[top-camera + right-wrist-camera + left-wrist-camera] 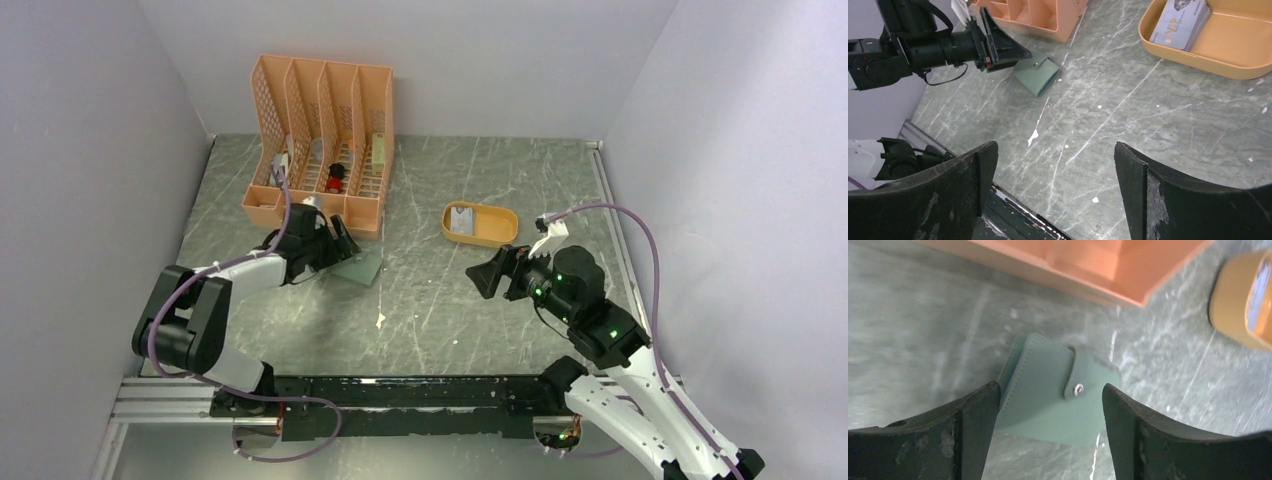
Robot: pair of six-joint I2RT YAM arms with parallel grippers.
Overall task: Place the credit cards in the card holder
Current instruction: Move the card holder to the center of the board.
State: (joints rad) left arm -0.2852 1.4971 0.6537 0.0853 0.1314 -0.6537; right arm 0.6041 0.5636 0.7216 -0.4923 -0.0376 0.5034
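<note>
The sage-green stitched card holder (1043, 400) lies shut and flat on your grey marbled worktop (440, 300), just before the peach lattice desk organizer's (320, 130) right front corner, skewed, snap tab toward the organizer; in the mustard oval tray (497, 240) right of the organizer, the grey-white credit cards (1180, 22) sit. Your left jaws are spread over the holder; right jaws spread, farther right.

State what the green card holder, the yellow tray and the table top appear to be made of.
The card holder: likely leather or faux leather, matte; stitched edges and a shiny metal-looking snap. The tray: probably moulded plastic, smooth, with rounded walls. The table top: grey-green with white veins, like marble; real stone or a printed surface cannot be told.
</note>
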